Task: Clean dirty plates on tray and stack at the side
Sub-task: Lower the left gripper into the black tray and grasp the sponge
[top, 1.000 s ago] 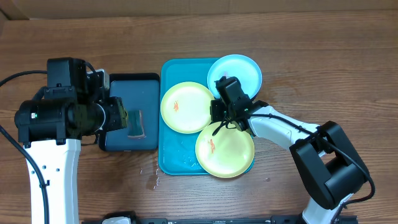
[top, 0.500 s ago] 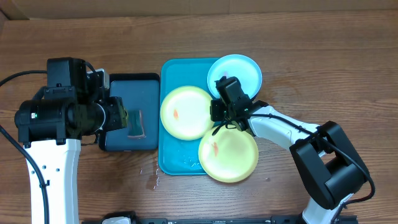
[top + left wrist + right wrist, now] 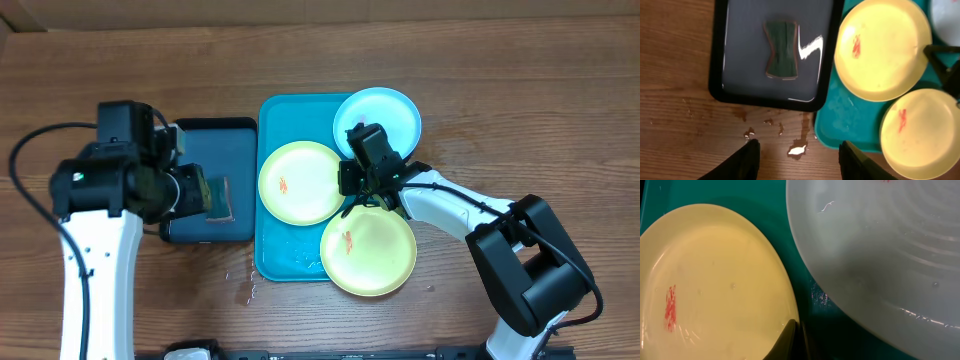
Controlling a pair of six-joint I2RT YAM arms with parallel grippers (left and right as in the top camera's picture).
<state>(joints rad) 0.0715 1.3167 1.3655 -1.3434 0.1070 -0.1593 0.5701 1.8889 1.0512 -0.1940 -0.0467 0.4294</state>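
While my left gripper (image 3: 800, 151) hangs about half open with nothing between its fingers, it hovers over the wooden table (image 3: 500, 80) by the small dark navy rectangular plastic tray (image 3: 765, 102). A dark green pinched-waist sponge (image 3: 781, 48) lies flat in that tray. A few water droplets (image 3: 749, 133) spot the wood just beside it.

Right against it on the right is the large bright turquoise rectangular plastic tray (image 3: 270, 115). One pale yellow-green round plastic plate (image 3: 300, 182) lies in its middle. A second yellow-green plate (image 3: 368, 250) overhangs its near rim, and a light cyan-blue round plastic plate (image 3: 385, 112) sits at its far right corner. Each yellow-green one carries a small orange-red smear.

My right gripper (image 3: 796, 339) is closed tight where the three plates meet. Its tips are at the rim of a yellow-green plate; whether they pinch that rim I cannot tell.
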